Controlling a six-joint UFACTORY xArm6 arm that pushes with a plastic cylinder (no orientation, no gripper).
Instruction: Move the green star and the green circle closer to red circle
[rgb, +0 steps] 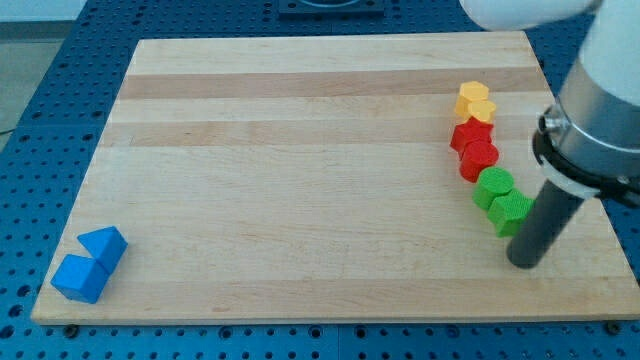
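Note:
The green circle (492, 186) sits near the view's right edge, touching the red circle (480, 159) just above it. The green star (510, 212) lies right below the green circle, partly hidden by my rod. My tip (524, 264) rests on the board just below and to the right of the green star. A second red block (465, 135) sits right above the red circle.
Two yellow blocks (475, 101) stand above the red ones, so the blocks form a column down the view's right side. A blue triangle (104, 245) and a blue cube (79, 278) sit at the wooden board's (300, 170) bottom left corner.

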